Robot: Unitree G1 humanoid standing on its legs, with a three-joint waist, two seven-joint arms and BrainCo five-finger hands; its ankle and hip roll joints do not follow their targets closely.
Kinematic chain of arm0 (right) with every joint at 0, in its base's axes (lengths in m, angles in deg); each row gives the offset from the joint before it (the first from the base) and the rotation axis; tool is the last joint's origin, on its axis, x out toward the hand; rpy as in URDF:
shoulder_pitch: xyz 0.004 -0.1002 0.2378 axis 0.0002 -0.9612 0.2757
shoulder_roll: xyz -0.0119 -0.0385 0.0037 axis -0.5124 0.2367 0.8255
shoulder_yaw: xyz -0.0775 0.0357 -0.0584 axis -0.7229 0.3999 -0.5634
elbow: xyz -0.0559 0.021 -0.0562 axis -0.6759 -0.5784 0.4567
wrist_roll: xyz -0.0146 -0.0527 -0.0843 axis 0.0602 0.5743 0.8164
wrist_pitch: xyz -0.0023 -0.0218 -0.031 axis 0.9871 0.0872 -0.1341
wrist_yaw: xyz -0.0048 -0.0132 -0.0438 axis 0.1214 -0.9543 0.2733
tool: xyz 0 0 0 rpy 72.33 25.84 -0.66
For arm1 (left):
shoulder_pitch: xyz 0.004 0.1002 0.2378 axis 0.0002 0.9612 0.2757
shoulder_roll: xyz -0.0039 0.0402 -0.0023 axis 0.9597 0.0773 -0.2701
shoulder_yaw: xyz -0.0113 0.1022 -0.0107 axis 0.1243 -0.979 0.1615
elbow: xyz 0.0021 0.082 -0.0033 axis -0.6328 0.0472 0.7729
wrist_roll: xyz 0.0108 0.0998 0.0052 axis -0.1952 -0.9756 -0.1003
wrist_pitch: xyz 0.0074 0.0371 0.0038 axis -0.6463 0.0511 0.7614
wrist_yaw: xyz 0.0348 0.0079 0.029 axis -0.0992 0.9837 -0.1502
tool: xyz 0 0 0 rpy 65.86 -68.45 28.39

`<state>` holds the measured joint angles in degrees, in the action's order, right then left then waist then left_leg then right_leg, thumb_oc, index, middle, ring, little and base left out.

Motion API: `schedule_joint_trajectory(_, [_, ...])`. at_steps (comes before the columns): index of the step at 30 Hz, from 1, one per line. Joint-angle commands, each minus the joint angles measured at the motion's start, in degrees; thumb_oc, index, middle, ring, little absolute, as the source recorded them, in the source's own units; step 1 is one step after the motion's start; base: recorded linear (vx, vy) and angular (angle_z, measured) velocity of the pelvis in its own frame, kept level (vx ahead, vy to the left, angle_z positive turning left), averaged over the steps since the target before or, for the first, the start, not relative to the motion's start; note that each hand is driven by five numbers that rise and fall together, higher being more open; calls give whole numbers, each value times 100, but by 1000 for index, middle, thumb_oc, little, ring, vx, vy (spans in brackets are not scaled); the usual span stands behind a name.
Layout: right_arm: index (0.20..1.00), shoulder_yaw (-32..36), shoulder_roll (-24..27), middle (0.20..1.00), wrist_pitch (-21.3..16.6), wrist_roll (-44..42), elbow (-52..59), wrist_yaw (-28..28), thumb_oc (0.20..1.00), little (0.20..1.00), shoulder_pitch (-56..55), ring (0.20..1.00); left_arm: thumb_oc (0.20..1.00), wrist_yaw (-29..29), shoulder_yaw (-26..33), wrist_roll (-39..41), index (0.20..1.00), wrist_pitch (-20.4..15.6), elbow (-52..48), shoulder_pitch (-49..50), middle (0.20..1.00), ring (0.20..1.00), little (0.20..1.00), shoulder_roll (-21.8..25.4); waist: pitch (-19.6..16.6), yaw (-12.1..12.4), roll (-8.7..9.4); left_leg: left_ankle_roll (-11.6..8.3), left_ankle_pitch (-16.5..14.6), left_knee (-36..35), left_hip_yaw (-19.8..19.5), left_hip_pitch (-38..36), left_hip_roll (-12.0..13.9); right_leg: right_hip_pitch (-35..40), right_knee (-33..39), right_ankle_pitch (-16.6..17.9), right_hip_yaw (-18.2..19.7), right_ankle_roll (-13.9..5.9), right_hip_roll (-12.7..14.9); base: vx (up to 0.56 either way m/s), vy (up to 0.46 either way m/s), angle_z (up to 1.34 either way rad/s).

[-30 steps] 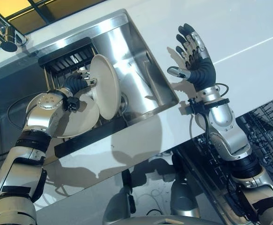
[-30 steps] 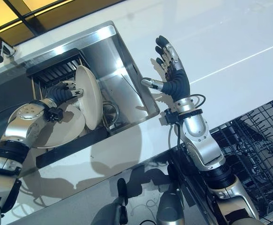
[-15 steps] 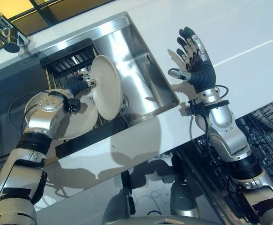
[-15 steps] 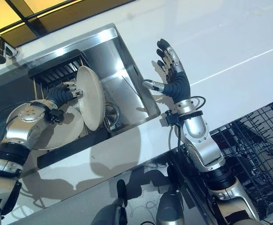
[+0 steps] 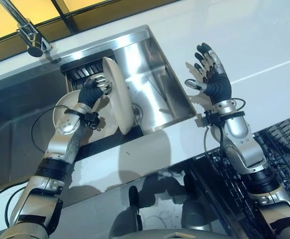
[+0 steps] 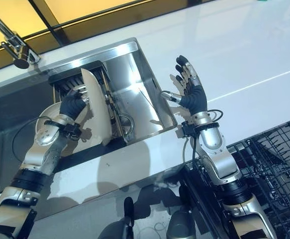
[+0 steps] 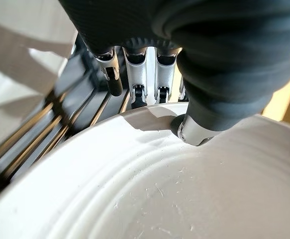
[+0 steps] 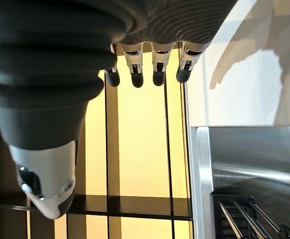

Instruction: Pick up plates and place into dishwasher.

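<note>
1. Dishwasher rack (image 5: 284,144), nearest, at the robot's lower right: dark wire basket pulled out below the counter edge. No plate visible in the part that shows.
2. Right hand (image 6: 190,92): raised above the white counter (image 5: 264,45) just right of the sink, fingers straight and spread, thumb held apart, holding nothing. Own wrist view agrees.
3. Left hand (image 5: 92,89): in the sink, pinching the upper rim of a white plate (image 5: 119,102). Wrist view shows the thumb pressed on the plate's face and the fingers curled over the rim behind it.
4. Change over the last second: the plate stands more edge-on and sits higher against the black drying rack (image 5: 85,67), and the left forearm has come up with it. The whole picture has also shifted, so part of this is camera movement. Reading: lift-out is under way; grasp looks secure, transfer not begun.
5. A second plate (image 5: 65,107) lies flatter behind the left wrist, awaiting its turn.
6. Stainless sink (image 5: 157,74), set in the glossy white counter; basin wall shiny.
7. Farthest: chrome faucet (image 5: 28,32) and amber-lit window panes with dark frames.
</note>
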<state>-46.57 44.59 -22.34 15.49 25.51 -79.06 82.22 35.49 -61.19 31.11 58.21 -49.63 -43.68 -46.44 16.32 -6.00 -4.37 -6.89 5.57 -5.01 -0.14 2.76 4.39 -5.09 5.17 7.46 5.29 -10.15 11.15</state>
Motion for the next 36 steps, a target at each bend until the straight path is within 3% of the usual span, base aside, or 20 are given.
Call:
schedule_joint_trajectory(1, [1000,140,-158,1000,-151,108,-67,27,1000,1000,-341,1000,200,-313,435,-185,200,-503,-318,-81,200,200,200,52,-381,191,117,555,-124,1,-106,64,-506,5,-96,-94,-293,602,-362,32,-35,4])
schedule_joint_trajectory(8, [1000,199,-152,1000,-54,47,-3,100,1000,1000,-486,1000,200,-405,580,-215,200,-460,-498,159,200,200,200,32,-586,238,131,546,-168,1,-154,-71,-482,156,-89,-146,-313,609,-380,50,-22,8])
schedule_joint_trajectory(13, [1000,218,-169,1000,-100,39,9,142,1000,1000,-662,1000,200,-726,742,-262,200,-632,-598,378,200,200,200,-27,-761,271,145,534,-216,1,-178,-176,-464,276,-68,-189,-321,599,-381,68,-18,3])
schedule_joint_trajectory(18, [1000,220,-161,1000,-238,55,92,235,1000,1000,-610,1000,200,-1628,872,-863,200,-936,-671,416,200,200,200,-25,-885,308,170,526,-259,1,-208,-260,-439,370,-57,-224,-354,594,-383,44,-25,1])
schedule_joint_trajectory(24, [1000,33,-58,1000,-232,141,581,498,1000,1000,-99,1000,200,-2952,917,-1911,200,-1028,-676,378,200,200,200,102,-1094,421,249,502,-300,1,-260,-328,-407,478,-30,-266,-413,576,-395,25,-57,2])
schedule_joint_trajectory(32, [1000,-381,-87,1000,330,-637,1120,942,1000,1000,106,1000,200,-4298,912,-3197,200,-575,-499,271,200,200,200,371,-1381,466,356,460,-325,1,-195,-457,-346,626,-17,-301,-450,552,-414,10,-59,0])
schedule_joint_trajectory(36, [1000,-711,-231,1000,591,-934,1226,1288,1000,1000,62,1000,200,-4736,875,-3471,200,-436,-423,233,200,200,200,408,-1476,467,367,458,-357,1,-161,-541,-328,700,-17,-336,-468,548,-417,5,-57,-4])
